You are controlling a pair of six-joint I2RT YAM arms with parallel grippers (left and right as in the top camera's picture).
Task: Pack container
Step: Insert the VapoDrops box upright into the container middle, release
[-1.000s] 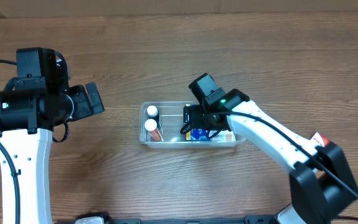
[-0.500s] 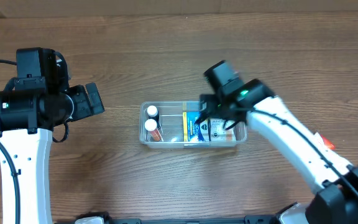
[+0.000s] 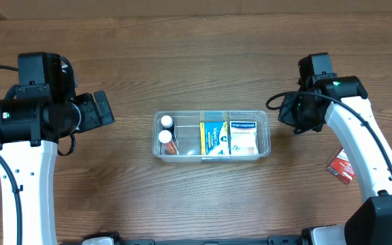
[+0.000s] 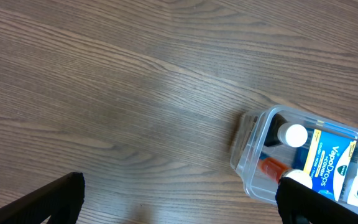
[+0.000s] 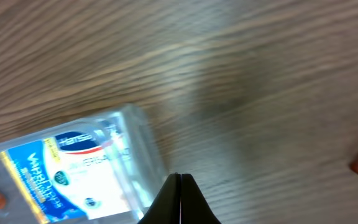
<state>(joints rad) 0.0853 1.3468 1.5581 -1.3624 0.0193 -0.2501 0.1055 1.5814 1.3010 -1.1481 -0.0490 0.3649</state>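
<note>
Container [image 3: 209,158] sits mid-counter [image 3: 182,54]; 2 bottles [image 3: 167,123] and 2 boxes [image 3: 215,139] are packed; red packet [image 3: 341,167] judged not yet packed; left fingers [image 4: 48,202] spread wide, empty; right fingers [image 5: 169,204] pressed together, empty.

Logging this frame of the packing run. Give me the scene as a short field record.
container: clear tub, mid-table
contents: two white-capped bottles, VapoDrops box, Hansaplast box
left end effector: open, empty, left of the container
right end effector: shut, empty, right of the container
outside the container: red packet on the table by the right arm
</note>
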